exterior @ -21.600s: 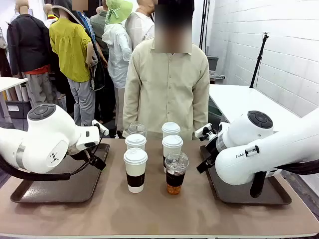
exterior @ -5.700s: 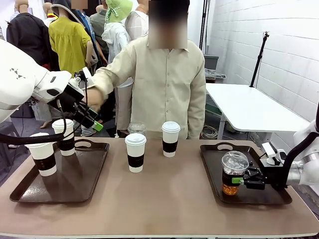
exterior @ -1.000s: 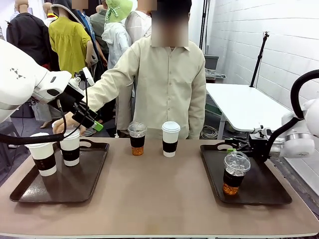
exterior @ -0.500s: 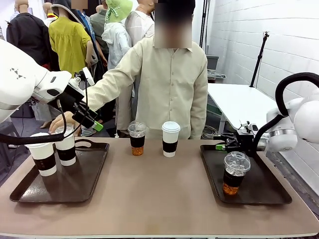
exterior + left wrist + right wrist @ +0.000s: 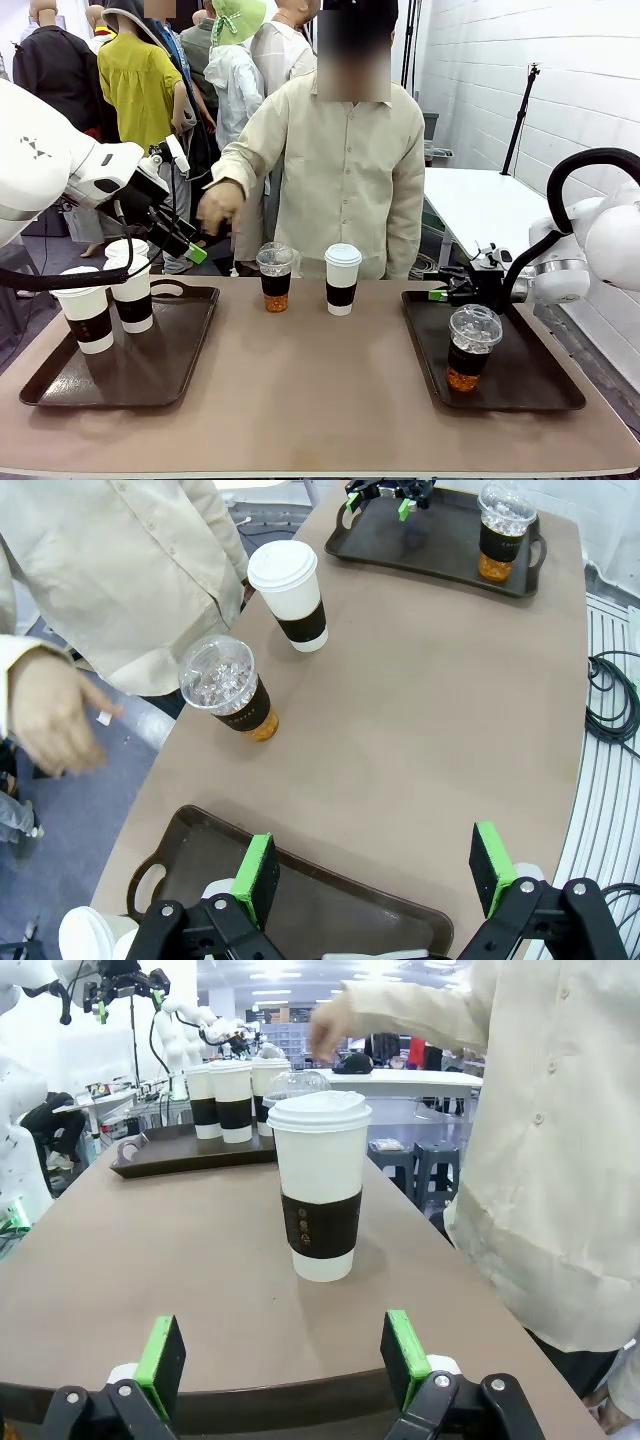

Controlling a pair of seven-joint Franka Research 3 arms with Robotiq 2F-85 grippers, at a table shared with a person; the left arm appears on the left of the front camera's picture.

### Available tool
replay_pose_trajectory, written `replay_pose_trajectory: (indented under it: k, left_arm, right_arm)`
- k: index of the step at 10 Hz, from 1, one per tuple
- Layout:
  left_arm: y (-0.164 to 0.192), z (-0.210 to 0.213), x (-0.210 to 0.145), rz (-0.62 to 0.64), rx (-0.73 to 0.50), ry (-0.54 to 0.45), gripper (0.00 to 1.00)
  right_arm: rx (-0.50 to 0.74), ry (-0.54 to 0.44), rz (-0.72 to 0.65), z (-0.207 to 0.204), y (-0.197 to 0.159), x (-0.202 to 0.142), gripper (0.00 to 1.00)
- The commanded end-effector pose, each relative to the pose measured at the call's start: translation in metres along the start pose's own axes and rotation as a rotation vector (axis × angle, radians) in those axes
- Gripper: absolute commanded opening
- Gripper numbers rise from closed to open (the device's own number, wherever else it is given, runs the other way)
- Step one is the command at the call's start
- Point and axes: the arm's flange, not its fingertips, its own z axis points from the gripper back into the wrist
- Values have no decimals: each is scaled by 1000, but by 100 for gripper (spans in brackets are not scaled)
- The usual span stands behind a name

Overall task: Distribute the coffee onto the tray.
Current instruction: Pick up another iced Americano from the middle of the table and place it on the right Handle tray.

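Front view: the job looks about two-thirds done. Three paper cups [image 5: 133, 300] stand on the left tray [image 5: 150, 370] and an iced cup [image 5: 470, 345] on the right tray [image 5: 530, 380]. A second iced cup [image 5: 273, 277] and the last paper cup [image 5: 342, 279] wait between the trays, at 12 o'clock. The left gripper [image 5: 182, 240] and right gripper [image 5: 445, 293] are spread wide and hold nothing

Left wrist view: spread fingers [image 5: 256, 876] hang over the left tray

Right wrist view: spread fingers [image 5: 160, 1352], with the last paper cup at 12 o'clock
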Motion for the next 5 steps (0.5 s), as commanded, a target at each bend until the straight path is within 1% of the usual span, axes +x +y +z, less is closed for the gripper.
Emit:
replay_pose_trajectory:
  k: [1,5]
  left_arm:
    - [3,0,-2,-12,-15,-17,100]
    - [3,0,-2,-12,-15,-17,100]
  right_arm:
    - [-1,2,1,0,0,1,100]
    - [-1,2,1,0,0,1,100]
